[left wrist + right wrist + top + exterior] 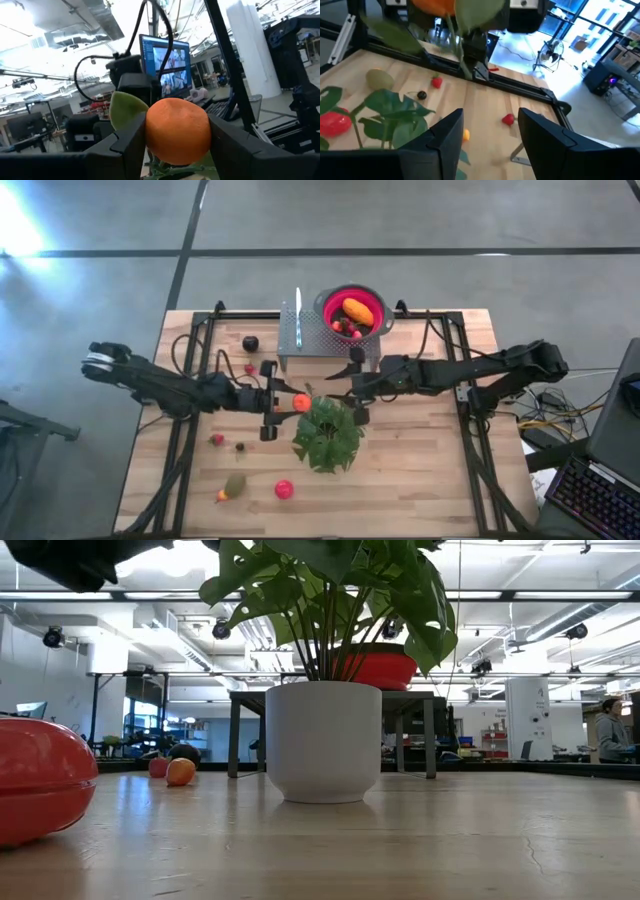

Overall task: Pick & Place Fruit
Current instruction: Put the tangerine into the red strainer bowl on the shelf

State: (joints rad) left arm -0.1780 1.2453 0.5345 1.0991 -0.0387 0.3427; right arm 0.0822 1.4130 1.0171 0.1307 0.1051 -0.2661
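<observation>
Orange fruit [177, 131], pinched in the left gripper [176, 142], hidden from the low view; right gripper [487, 135] spread.

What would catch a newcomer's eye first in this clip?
The left gripper holds an orange fruit at mid-table, right beside the potted plant. The right gripper, open with nothing between its fingers, sits just across the plant's leaves. Behind them, a red bowl on a metal stand already holds several fruits.
</observation>
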